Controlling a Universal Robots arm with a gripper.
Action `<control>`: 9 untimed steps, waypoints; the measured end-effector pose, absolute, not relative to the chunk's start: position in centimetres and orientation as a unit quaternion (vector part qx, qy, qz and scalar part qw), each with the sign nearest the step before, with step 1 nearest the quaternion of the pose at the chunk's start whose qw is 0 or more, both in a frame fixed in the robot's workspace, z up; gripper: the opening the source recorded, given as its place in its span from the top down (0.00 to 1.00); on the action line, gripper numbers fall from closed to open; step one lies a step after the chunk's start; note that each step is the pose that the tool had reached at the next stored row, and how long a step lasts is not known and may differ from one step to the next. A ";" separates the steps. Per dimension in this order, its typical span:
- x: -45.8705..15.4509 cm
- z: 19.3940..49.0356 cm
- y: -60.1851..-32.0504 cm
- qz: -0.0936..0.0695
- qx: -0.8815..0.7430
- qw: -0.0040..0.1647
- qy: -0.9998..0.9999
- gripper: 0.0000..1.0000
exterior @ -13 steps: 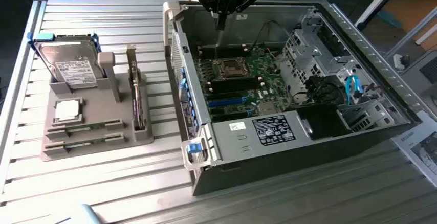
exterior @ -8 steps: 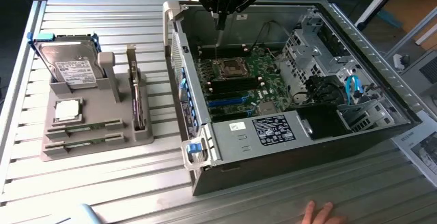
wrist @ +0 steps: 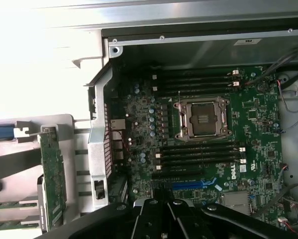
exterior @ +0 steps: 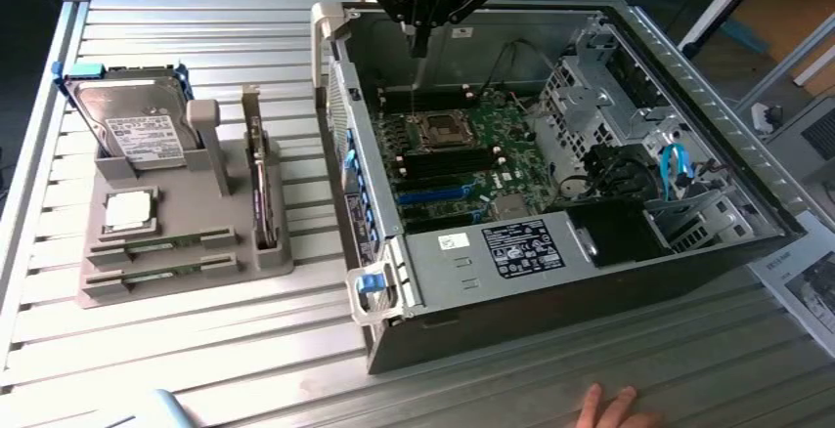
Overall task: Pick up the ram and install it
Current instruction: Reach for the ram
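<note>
Two rams lie flat in slots at the front of the grey holder (exterior: 183, 286) at the exterior view's left: one ram (exterior: 163, 244) and a second (exterior: 154, 275) just in front of it. In the wrist view they are thin green strips (wrist: 9, 204) in the holder. My gripper (exterior: 417, 49) hangs above the back of the open computer case (exterior: 522, 291), far from the rams. Its fingers (wrist: 153, 215) are shut, with nothing showing between them. Below lie the motherboard's dark memory slots (wrist: 198, 152) and the bare processor socket (wrist: 202, 118).
The holder also carries a hard drive (exterior: 131, 125), a silver-topped processor (exterior: 128, 211) and an upright expansion card (exterior: 264, 193). Drive cages and cables (exterior: 672, 169) fill the case's right side. A person's fingers (exterior: 607, 408) rest at the table's front edge. Papers (exterior: 809, 281) lie at the right.
</note>
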State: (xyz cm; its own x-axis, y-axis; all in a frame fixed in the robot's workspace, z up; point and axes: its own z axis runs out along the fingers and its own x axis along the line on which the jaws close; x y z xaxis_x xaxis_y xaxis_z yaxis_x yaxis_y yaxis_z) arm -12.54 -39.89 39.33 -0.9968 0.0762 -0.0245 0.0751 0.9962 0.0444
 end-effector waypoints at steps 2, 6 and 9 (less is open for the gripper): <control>-12.7 39.3 -39.9 0.022 0.038 0.013 0.999 0.89; -13.5 39.3 -39.9 0.022 0.038 0.013 0.999 0.89; -14.2 39.3 -39.9 0.022 0.038 0.013 0.999 0.89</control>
